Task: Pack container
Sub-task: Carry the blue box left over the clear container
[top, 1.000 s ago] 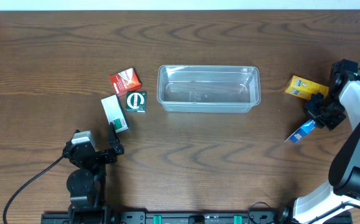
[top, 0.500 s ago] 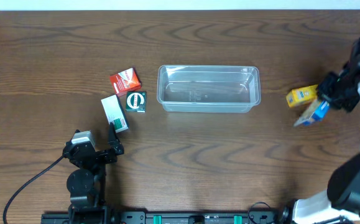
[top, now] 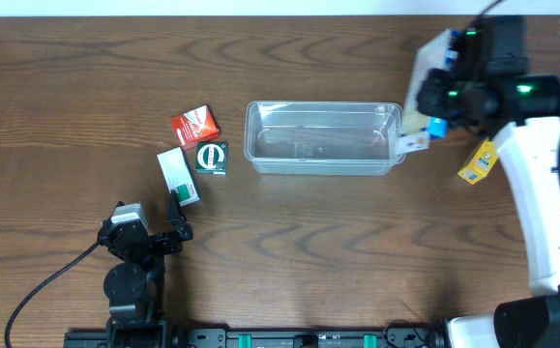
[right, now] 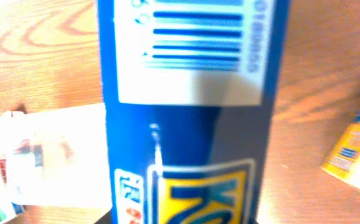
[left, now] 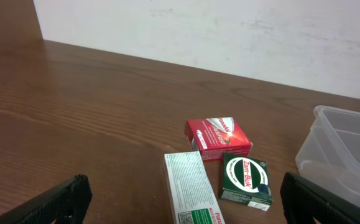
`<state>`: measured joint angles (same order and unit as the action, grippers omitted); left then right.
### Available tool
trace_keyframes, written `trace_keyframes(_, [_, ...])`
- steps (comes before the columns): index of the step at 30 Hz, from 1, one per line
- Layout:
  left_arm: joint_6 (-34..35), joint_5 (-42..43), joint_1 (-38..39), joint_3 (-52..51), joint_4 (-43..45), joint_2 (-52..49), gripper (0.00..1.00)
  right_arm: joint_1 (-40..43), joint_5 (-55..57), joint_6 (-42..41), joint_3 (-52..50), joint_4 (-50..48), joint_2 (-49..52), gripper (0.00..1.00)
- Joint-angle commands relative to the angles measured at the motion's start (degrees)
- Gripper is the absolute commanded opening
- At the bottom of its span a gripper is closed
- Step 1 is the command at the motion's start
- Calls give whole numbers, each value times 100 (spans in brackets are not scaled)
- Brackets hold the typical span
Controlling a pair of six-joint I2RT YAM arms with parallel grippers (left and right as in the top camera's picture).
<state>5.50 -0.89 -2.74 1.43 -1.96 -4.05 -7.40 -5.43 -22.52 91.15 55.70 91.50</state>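
**Item 1. Container** [top: 323, 137]: clear plastic tub, long and rounded at the corners. It lies flat on the table [top: 338, 251], mid-table and toward the far edge, long side running left to right. Nothing shows inside it.

**Item 2. Blue box** [right: 186, 112]: cardboard, with a white barcode panel and a yellow-edged label. It fills the right wrist view and is up off the table. From overhead it shows at the container's right end, overlapping the rim there.

**Item 3. Right gripper** [top: 436, 108]: above and just right of the container's right end. It is pinching the blue box (the fingers themselves are hidden behind it in the wrist view).

**Item 4. Yellow box** [top: 478, 162]: right of the container and apart from it, close beside the right arm. It looks tilted (whether it lies flat cannot be told).

**Item 5. Left gripper** [left: 186, 200]: low at the near left of the table, fingers spread wide and holding nothing.

**Item 6. Red box** [top: 194, 125]: left of the container, on the table.

**Item 7. Green box** [top: 211, 157]: small and square, with a round white emblem. It sits just in front of the red box, near the container's left end.

**Item 8. White-and-green box** [top: 178, 176]: long and narrow, just left of the green box (closest of the three to the left gripper).
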Motion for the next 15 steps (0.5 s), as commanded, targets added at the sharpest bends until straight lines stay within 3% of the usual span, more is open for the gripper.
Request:
trace_keyframes(1, [-76,-170,-20,-120,-201,7,98,-365,638,-811,94,-116,24,21])
trace_keyframes(15, [-79,-170,-20,-120,-201,7,98,-1272,1840,-3692,92,-87,302,17])
